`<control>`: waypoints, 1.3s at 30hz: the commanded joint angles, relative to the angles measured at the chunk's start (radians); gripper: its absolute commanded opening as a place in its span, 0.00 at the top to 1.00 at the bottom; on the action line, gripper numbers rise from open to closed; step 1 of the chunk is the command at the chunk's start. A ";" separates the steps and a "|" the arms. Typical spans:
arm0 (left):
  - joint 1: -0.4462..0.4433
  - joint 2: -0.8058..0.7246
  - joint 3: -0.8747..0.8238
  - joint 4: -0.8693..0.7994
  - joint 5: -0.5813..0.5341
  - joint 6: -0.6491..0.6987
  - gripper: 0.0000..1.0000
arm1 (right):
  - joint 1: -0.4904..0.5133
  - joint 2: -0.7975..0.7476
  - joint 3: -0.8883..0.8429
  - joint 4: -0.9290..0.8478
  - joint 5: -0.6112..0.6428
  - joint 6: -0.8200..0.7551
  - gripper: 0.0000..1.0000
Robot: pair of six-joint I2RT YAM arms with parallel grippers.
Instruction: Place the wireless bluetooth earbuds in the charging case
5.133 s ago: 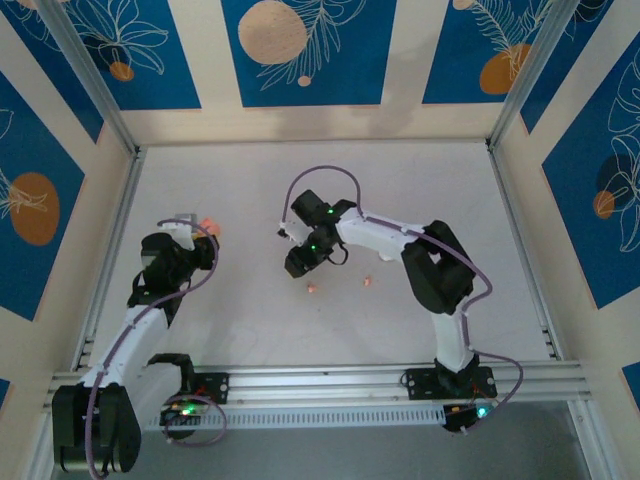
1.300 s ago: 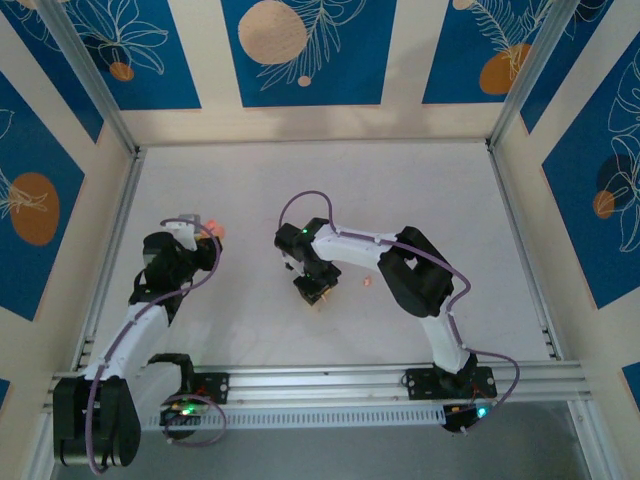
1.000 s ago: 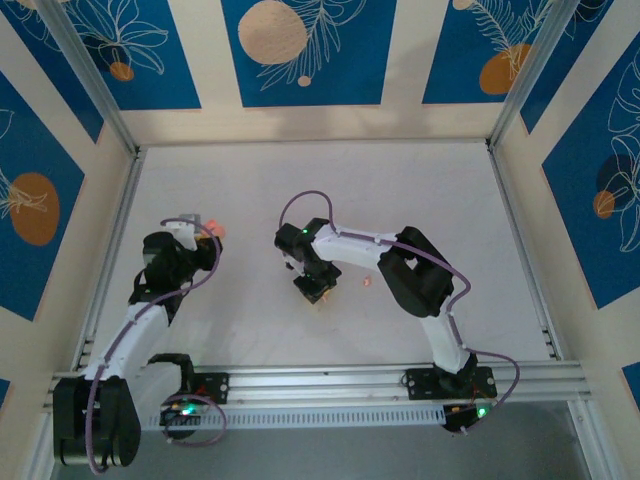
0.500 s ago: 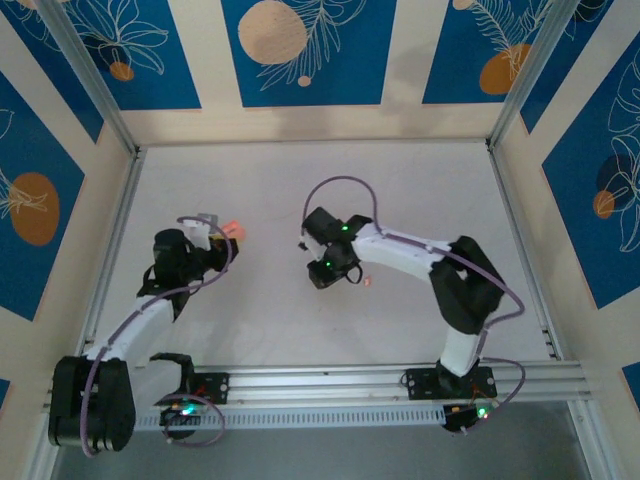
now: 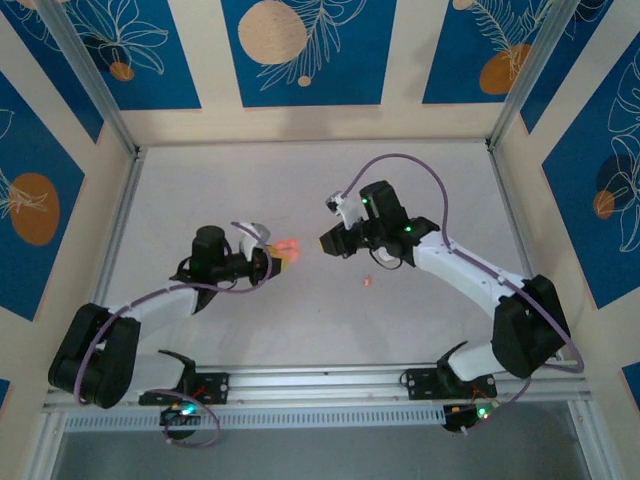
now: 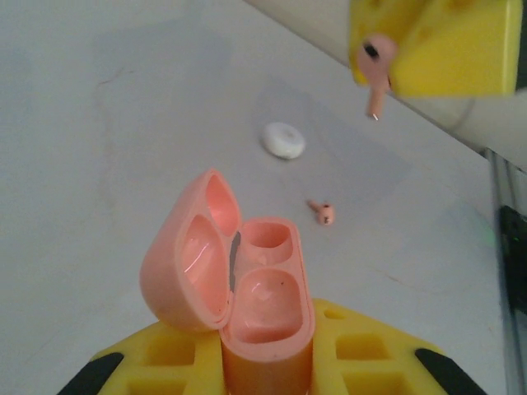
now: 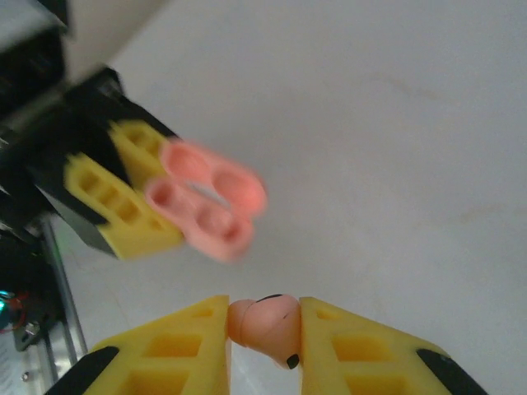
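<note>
The charging case (image 6: 262, 290) is salmon pink, its lid (image 6: 183, 262) hinged open to the left and both wells empty. My left gripper (image 6: 265, 366) is shut on its base and holds it upright above the table. My right gripper (image 7: 263, 325) is shut on one pink earbud (image 7: 268, 321), a short way from the case (image 7: 204, 202) and facing it. In the top view the left gripper (image 5: 271, 259) with the case (image 5: 288, 247) and the right gripper (image 5: 327, 244) meet near the table's middle. A second earbud (image 5: 367, 280) lies on the table (image 6: 322, 214).
A white round puck (image 6: 284, 140) lies on the white table beyond the loose earbud. Aluminium rails (image 5: 330, 380) run along the near edge, and patterned walls close in the other three sides.
My right gripper closed on an earbud at the table, lifted it and swung up and right. The left arm carried the open case rightward to the middle, so the two now face each other.
</note>
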 commanded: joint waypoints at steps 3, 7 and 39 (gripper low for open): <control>-0.046 0.038 0.041 0.125 0.130 0.075 0.79 | -0.006 -0.056 -0.020 0.122 -0.159 -0.077 0.76; -0.056 0.062 0.041 0.209 0.181 0.066 0.78 | 0.008 -0.061 -0.024 0.150 -0.206 -0.097 0.76; -0.079 0.051 0.053 0.311 0.233 0.050 0.78 | 0.100 0.051 0.031 0.144 -0.205 -0.184 0.78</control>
